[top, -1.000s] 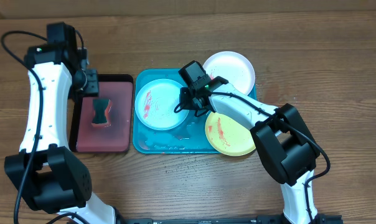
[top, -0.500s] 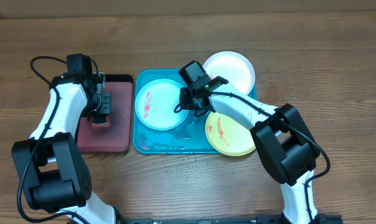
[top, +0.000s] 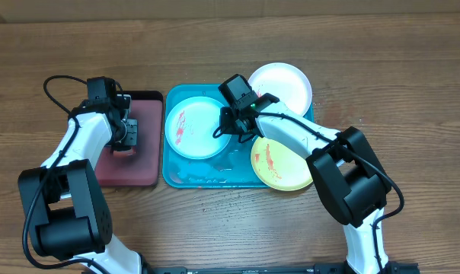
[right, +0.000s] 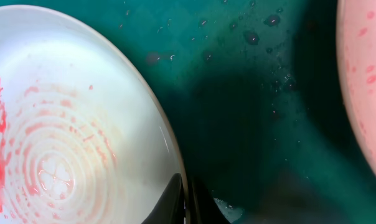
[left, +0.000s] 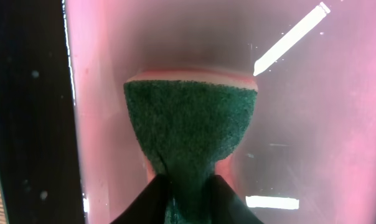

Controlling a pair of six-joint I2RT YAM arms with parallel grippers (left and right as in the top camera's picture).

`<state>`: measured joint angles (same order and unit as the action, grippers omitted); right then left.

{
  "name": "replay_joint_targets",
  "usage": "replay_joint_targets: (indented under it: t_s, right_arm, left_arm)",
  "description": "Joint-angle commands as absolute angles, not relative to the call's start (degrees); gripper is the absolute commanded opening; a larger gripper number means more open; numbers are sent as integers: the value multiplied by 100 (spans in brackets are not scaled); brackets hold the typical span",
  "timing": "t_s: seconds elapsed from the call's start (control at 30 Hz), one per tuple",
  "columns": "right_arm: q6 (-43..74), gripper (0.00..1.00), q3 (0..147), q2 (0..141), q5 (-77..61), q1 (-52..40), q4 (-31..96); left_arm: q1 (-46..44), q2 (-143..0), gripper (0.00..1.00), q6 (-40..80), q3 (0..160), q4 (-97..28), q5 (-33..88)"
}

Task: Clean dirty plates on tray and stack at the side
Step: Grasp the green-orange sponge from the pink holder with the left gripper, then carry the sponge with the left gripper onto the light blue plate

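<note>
While the left gripper (top: 126, 137) hangs low over the small dark-rimmed pinkish-red tray (top: 142, 164), its jaws are squeezed onto the narrow waist of a green-topped scrubbing sponge with a pink foam base (left: 191, 121). Dark fingers (left: 135, 208) press in from both sides, and the sponge lies flat on the wet tray floor.

Over to the right gripper (top: 231, 131): it's clamped tight on the right-hand rim of the round light blue plastic plate (top: 192, 129), red smears showing on the plate's left half. That plate sits in the left part of the large rectangular teal-blue plastic tray (top: 207, 179), with water droplets scattered on the floor beside it.

The round white plastic plate (top: 283, 84) perches across the tray's back right corner, partly beyond the rim. The round yellow-green plastic plate (top: 283, 167), with a red streak, overhangs the front right corner. Between those two stretches the white right arm (top: 291, 135), covering a strip of the tray. It all sits on a brown wooden table (top: 413, 91).
</note>
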<state>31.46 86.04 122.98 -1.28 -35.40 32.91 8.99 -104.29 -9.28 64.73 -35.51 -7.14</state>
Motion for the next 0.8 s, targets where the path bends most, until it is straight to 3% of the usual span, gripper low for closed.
replay_joint_targets:
  t_s: [0.0,0.03,0.13,0.3,0.4,0.43,0.77]
  right_arm:
    - [3131,4,8626,12422,-3,-3566,3367]
    - [3131,4,8626,12422,-3,-3566,3367]
    - [3131,4,8626,12422,-3,-3566,3367]
    - [3131,4,8626,12422,-3,-3566,3369]
    - [3131,4,8626,12422,-3,-3566,3367]
    - [3131,4,8626,12422,-3,-3566,3367]
    - [3133,4,8626,12422,-8,-3562,3367]
  left_arm:
    - [908,-10473,14,-904,6394,-3498,-639]
    - [908,-10473,9,-882,6383,-3479,-637]
    - [908,-10473,9,-836,6252,-3293,-639]
    - [908,-10473,18,-617,5940,-2934,-655]
    - [908,-10473,14,-593,5929,-2908,-655]
    - [908,-10473,4,-593,5929,-2902,-655]
    - [897,-10289,4,-126,6661,-3483,-443]
